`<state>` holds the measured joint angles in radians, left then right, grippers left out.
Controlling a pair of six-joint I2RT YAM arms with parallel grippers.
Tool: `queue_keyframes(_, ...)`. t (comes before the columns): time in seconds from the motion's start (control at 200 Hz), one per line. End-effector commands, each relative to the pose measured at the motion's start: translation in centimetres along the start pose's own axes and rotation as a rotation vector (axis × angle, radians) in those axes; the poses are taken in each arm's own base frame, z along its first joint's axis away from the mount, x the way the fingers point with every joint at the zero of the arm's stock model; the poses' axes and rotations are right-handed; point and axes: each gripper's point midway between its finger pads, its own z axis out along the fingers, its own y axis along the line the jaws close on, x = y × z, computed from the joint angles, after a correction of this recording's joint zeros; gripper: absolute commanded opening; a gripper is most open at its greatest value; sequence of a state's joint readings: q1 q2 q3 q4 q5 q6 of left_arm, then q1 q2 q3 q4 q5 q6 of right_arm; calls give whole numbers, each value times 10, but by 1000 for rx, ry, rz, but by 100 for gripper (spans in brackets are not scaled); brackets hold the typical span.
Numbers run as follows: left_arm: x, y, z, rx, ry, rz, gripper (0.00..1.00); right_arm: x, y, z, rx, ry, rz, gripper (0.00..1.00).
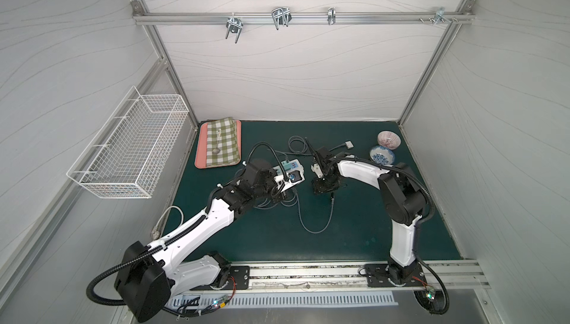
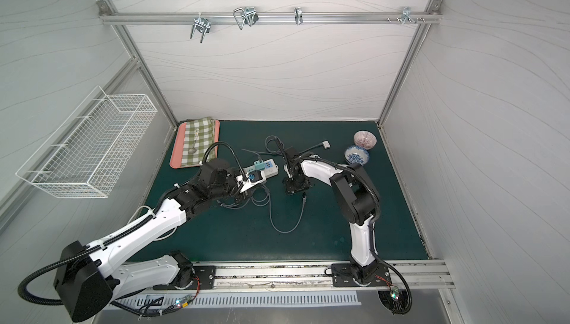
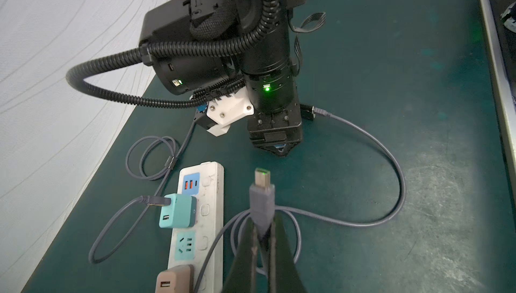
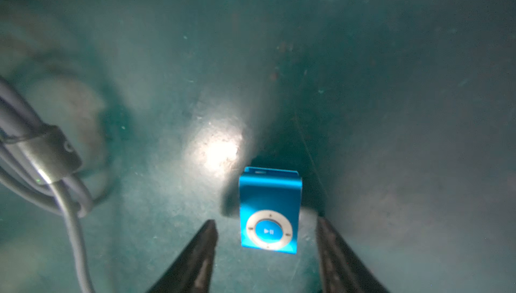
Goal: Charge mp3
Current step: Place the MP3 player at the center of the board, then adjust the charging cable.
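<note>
Near the green mat's centre, the small blue metallic mp3, rectangular with a white ring dial, lies between the right gripper's spread fingers, touching neither. Beside a white power strip, the left gripper pinches the grey cable plug. At ten o'clock a pink tray holds a checked cloth and a spoon; at two o'clock, patterned bowls.

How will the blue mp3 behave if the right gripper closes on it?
The mp3 looks small and thin, so it is probably light and easily pushed sideways. Its smooth, shiny shell may slip between the jaws of the right gripper.
</note>
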<state>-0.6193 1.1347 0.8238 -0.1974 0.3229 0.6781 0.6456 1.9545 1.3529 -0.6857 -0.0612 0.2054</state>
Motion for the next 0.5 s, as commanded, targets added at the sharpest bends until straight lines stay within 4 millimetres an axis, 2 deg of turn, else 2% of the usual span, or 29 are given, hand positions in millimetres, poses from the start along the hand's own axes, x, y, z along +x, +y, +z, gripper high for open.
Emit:
queue_keyframes(0.0, -13, 6, -6, -10, -45, 19, 0, -13, 8, -44, -61, -66, 15, 65)
queue_keyframes(0.15, -11, 15, -2, -35, -41, 8, 0, -18, 26, -108, -309, -140, 97, 62)
queue_keyframes(0.29, -14, 28, 6, -74, -44, 20, 0, -19, 50, -155, -556, -162, 181, 58)
queue_keyframes(0.365, -16, 34, 11, -86, -44, 17, 0, -21, 68, -176, -692, -181, 191, 55)
queue_keyframes(0.495, -20, 45, 17, -113, -46, -11, 0, -26, 77, -193, -770, -206, 227, 51)
